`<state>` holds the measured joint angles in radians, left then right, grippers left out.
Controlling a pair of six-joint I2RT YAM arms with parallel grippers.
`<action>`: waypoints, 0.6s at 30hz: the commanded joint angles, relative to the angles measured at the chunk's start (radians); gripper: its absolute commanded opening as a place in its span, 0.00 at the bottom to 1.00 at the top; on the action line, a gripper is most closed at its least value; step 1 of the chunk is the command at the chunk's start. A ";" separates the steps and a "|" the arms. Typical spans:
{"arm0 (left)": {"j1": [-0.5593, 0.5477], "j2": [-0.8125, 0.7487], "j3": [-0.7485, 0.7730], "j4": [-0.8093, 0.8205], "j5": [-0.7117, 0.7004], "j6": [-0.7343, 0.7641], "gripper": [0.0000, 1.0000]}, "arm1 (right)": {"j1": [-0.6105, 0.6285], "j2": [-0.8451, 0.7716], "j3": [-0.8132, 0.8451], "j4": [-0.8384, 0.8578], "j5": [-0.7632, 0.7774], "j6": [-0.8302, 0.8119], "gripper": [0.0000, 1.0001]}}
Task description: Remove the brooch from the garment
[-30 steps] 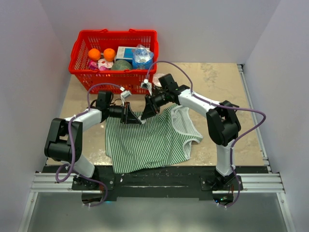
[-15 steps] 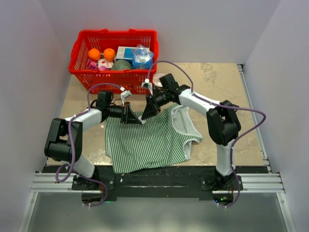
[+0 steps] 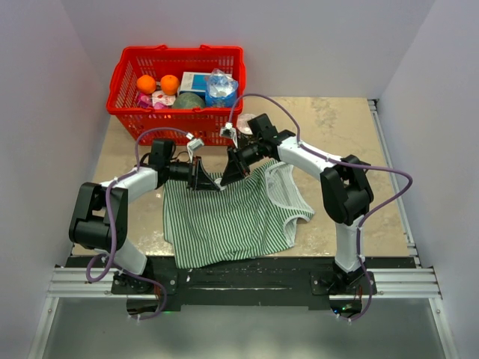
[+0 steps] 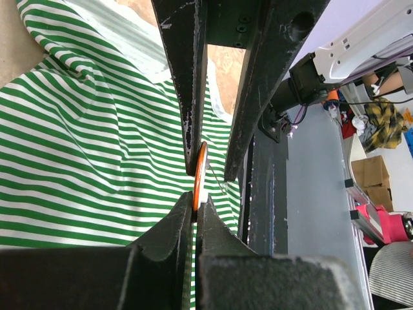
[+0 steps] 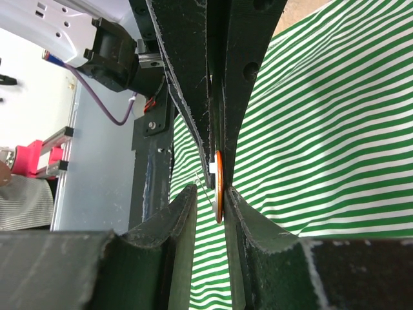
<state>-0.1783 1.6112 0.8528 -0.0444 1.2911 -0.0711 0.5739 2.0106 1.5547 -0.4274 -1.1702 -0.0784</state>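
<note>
1. Top external: the left gripper and right gripper meet tip to tip over the far edge of the garment, which is spread on the table. Versus a second ago, the right wrist has nudged slightly; the cloth is unmoved.
2. Left wrist: the left gripper's fingers are pressed together on the rim of the brooch, which is edge-on, orange-rimmed and well over the stripes. The right gripper's fingers stand apart on either side of it.
3. Right wrist: same picture, with the right pair bracketing the disc, not clamped. A thin line runs from it towards the cloth; pin or thread, cannot tell. Likely gripped and already free, so the pull-off is done.
</note>
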 commanded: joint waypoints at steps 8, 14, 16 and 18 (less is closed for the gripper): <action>-0.004 0.019 0.042 0.029 0.025 -0.019 0.00 | 0.001 0.017 0.044 0.006 0.000 -0.001 0.23; -0.004 0.021 0.049 0.028 0.022 -0.021 0.00 | 0.000 0.020 0.050 0.004 0.026 0.003 0.18; -0.004 0.021 0.049 0.029 0.025 -0.021 0.00 | 0.003 0.020 0.053 0.003 0.035 0.000 0.16; -0.004 0.023 0.049 0.029 0.025 -0.021 0.00 | 0.003 0.022 0.051 -0.001 0.043 0.000 0.15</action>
<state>-0.1783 1.6295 0.8623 -0.0425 1.2964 -0.0864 0.5739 2.0285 1.5669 -0.4320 -1.1492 -0.0719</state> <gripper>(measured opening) 0.038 0.164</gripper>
